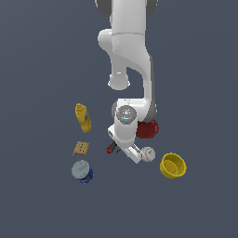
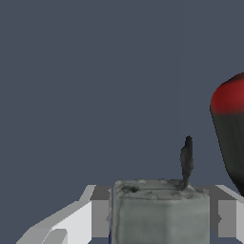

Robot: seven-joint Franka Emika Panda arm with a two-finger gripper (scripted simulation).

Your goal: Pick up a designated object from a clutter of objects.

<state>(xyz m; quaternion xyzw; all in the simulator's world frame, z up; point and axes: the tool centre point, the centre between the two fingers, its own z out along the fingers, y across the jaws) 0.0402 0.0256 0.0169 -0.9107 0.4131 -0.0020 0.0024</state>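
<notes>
Your claw [image 2: 161, 217] had its two pale fingers [image 2: 76, 221] standing on either side of the blocky grey-white piece [image 2: 161, 209], pinching it or all but touching its flanks; the wrist view did not show a gap, so I judge it gripped. That piece sat squarely between the fingers, which is why the arm's hand was dropped low in the middle of the clutter. In the exterior view the hand hid most of the piece.

The red-handled black screwdriver [image 1: 111, 148] lay just beside the hand on the exterior view's left, and the white baseball [image 1: 148, 153] just beside it on the right, so you had little room to either side. The dark red bowl [image 1: 148, 129] was close behind. The yellow bottle [image 1: 83, 117], tan cracker square [image 1: 81, 148], blue-white can [image 1: 82, 171] and yellow cup [image 1: 173, 165] stood well apart on the dark grey bench [image 1: 37, 69].
</notes>
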